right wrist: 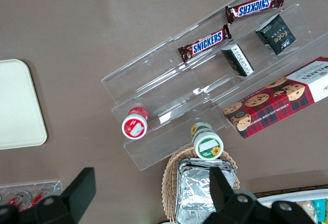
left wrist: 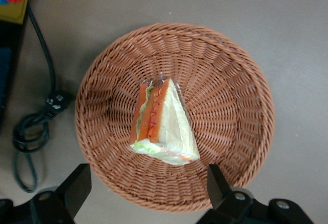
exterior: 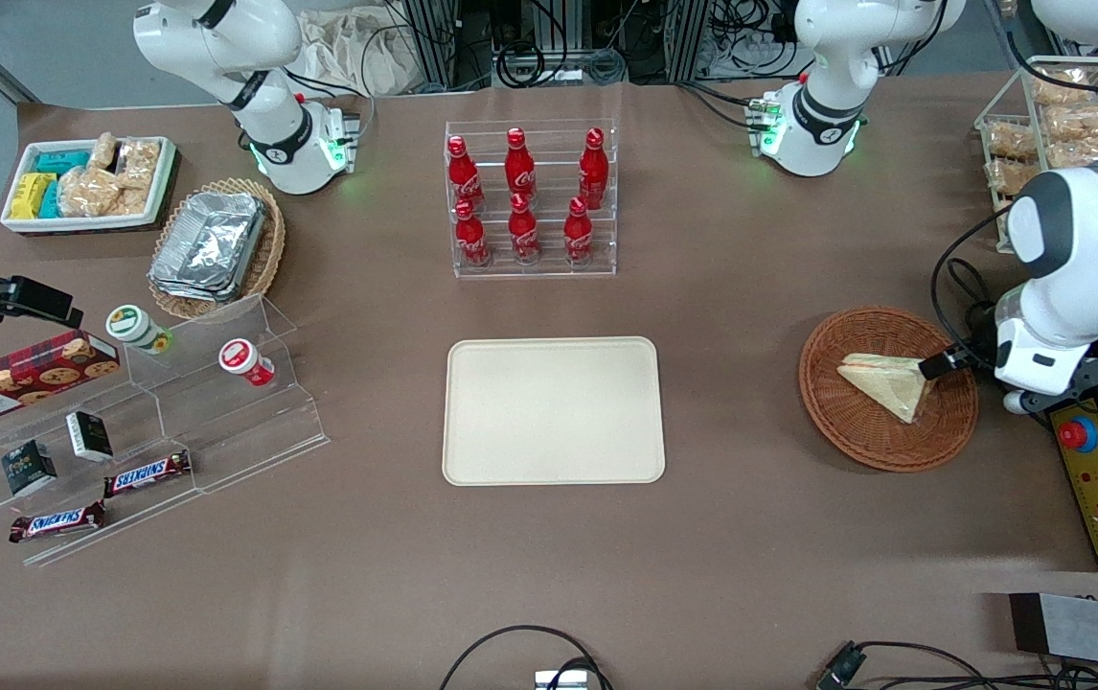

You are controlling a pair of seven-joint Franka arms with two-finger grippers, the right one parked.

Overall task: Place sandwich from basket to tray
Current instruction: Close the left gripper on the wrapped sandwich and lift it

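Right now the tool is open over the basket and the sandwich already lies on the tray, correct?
Not quite. The front view shows the tray bare; the sandwich lies in the basket, as the left wrist view shows. The tool is indeed open over the basket.

I find the sandwich (exterior: 886, 380) lying in the basket (exterior: 841, 422), which sits toward the working arm's end of the table, well apart from the tray (exterior: 553, 410) at the table's middle. My gripper (left wrist: 146, 187) hangs above the basket's rim with its fingers (left wrist: 78, 185) spread wide, the sandwich apart from both of them. The bottle rack (exterior: 532, 199) stands farther from the front camera than the tray, and the stepped display stand (exterior: 142, 431) lies toward the parked arm's end.
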